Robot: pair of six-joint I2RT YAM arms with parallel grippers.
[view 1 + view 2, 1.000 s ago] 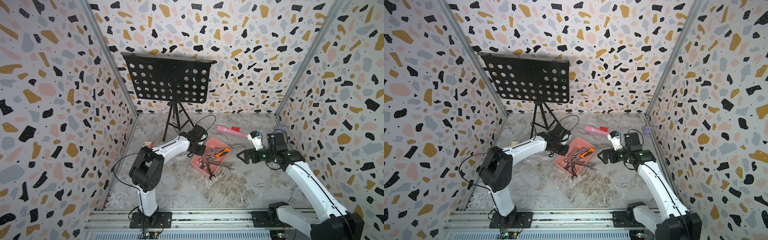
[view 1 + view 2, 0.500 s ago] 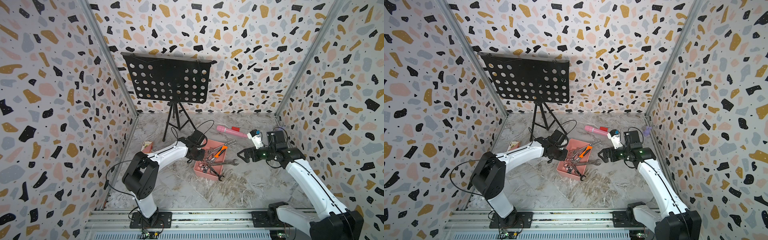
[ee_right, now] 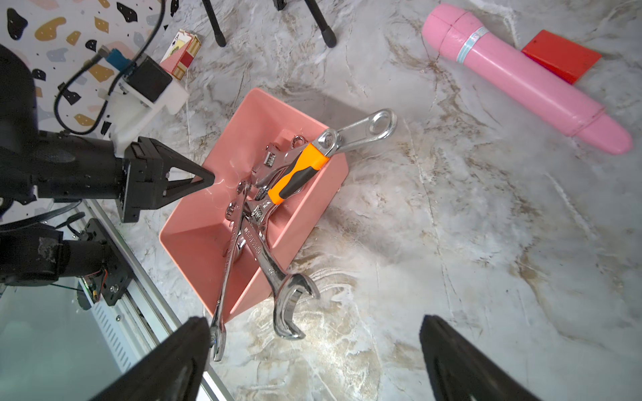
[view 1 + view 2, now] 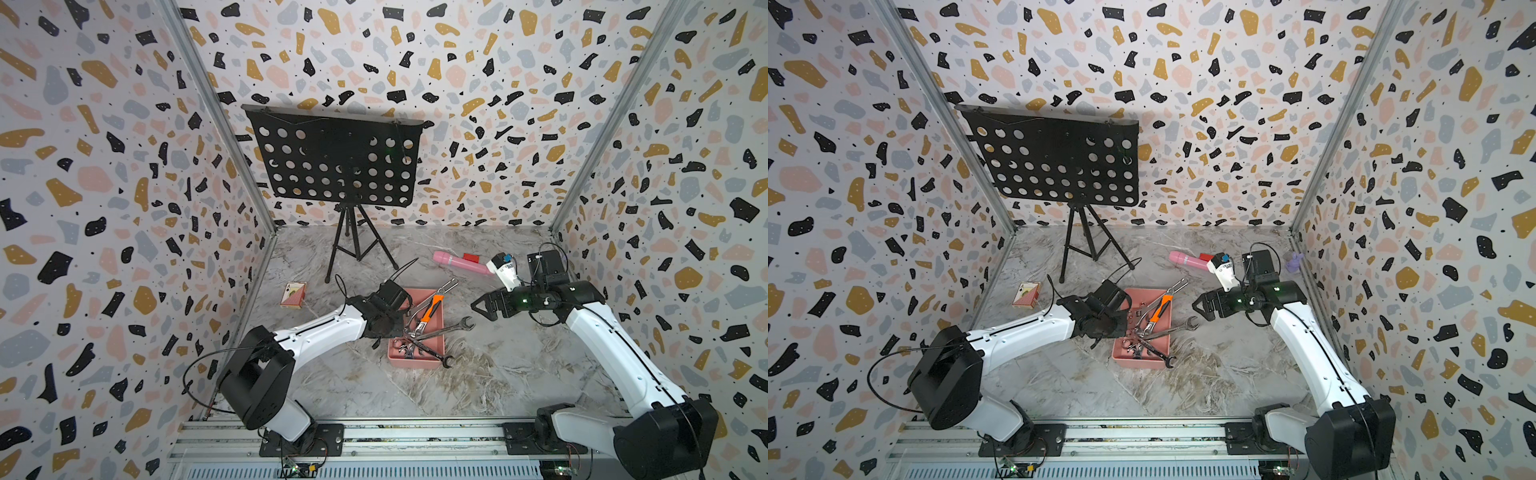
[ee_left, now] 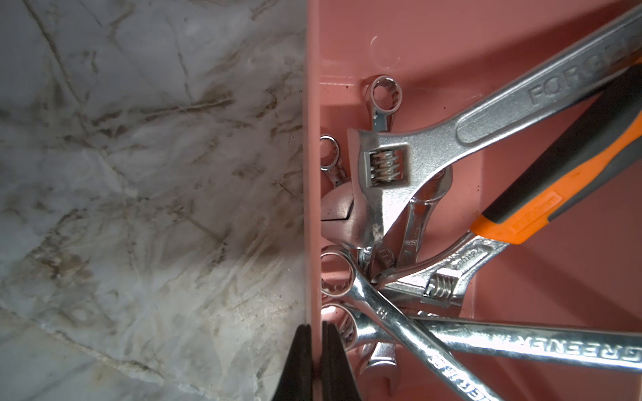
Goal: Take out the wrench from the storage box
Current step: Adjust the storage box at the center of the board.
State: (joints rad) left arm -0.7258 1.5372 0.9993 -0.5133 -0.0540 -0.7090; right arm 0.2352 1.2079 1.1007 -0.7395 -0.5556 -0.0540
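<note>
Left gripper [image 5: 314,328]: shut narrow on the storage box [image 5: 312,173], one finger outside its long wall and one inside; in the right wrist view its tips [image 3: 208,178] meet on that rim.
Right gripper [image 3: 312,321]: jaws spread wide, holding nothing, hovering off the table on the box's other long side [image 4: 478,307].
Storage box: on the marble table [image 4: 374,395] between the two arms, visible in both top views [image 4: 1138,361].
Wrenches: a tangled heap inside the box, on the side next to the left gripper's fingers.
Large combination wrench [image 3: 278,274]: shaft in the box, open end hanging over the wall facing the right gripper, ahead of its fingers and apart from them [image 4: 446,328].
Orange-handled adjustable wrench [image 3: 298,170]: on top of the heap, leaning over the far end.
Steel adjustable wrench [image 5: 486,118]: beside it, ring end beyond the rim.
Slim combination wrench [image 3: 225,270]: overhangs the near corner, well apart from the right fingers.
</note>
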